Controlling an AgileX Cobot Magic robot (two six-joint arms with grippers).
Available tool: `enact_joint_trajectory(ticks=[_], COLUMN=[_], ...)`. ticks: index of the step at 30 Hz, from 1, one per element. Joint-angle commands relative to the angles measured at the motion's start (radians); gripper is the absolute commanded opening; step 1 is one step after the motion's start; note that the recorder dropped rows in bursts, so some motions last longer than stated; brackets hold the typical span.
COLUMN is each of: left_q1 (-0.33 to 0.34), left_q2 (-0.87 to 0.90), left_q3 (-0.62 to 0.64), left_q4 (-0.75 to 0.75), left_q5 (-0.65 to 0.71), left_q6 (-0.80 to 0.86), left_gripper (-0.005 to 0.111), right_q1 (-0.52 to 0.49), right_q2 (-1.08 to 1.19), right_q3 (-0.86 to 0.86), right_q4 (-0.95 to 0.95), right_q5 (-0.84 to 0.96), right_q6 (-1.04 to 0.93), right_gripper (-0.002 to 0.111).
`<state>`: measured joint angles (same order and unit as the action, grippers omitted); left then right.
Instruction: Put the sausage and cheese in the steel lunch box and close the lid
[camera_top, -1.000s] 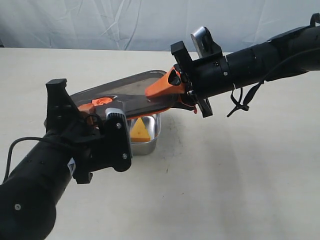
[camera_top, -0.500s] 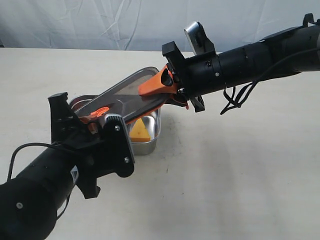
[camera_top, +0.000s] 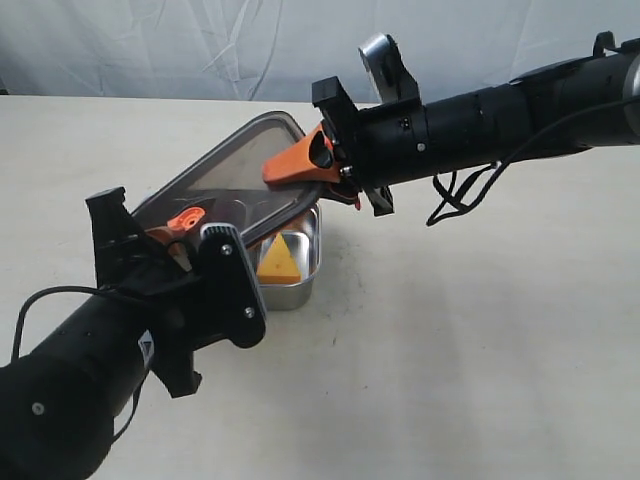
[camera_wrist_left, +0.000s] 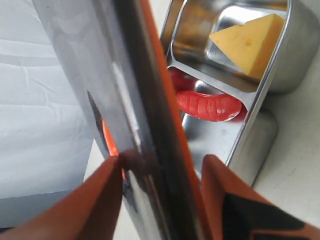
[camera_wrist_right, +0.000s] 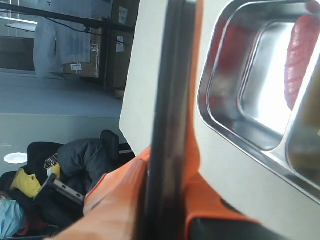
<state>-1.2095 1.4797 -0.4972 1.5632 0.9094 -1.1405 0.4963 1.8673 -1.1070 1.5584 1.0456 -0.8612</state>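
Leaning over the steel lunch box (camera_top: 296, 289), the lid (camera_top: 225, 175) has its raised far edge pinched by the right hand (camera_top: 295, 172). The left hand (camera_wrist_left: 160, 200) is spread around the low edge (cheese (camera_top: 279, 262) and sausage (camera_wrist_left: 207, 106) sit in separate compartments). Wide table (camera_top: 480, 350) surrounds the box.

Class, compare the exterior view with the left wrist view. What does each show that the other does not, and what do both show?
Only the exterior view: the right gripper clamped on the higher end of the tilted lid, and the outline of the lid's upper part. Only the left wrist view: the sausage lying in the steel lunch box, across the divider from the cheese; in the exterior view the lid hides it. Both: the cheese, the steel lunch box and the lid.
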Motion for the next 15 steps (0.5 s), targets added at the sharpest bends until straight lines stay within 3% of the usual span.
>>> enact_joint_trajectory(ticks=[1, 10, 15], left_q1=[-0.01, -0.01, -0.01], left_q2=[-0.02, -0.02, -0.02], left_q3=[-0.006, -0.006, -0.006], left_q4=[-0.032, -0.146, -0.177], left_q5=[-0.031, -0.076, -0.072], left_q6=[-0.038, -0.037, -0.034], left_gripper=[0.047, 0.047, 0.06], right_q1=[0.005, 0.005, 0.005], right_q2=[-0.009, -0.009, -0.009], right_q3=[-0.005, -0.005, -0.005], right_q4=[0.034, 0.13, 0.147], right_q5=[-0.041, -0.042, -0.027], right_q6=[-0.048, -0.097, -0.097], right_gripper=[-0.001, -0.001, -0.001])
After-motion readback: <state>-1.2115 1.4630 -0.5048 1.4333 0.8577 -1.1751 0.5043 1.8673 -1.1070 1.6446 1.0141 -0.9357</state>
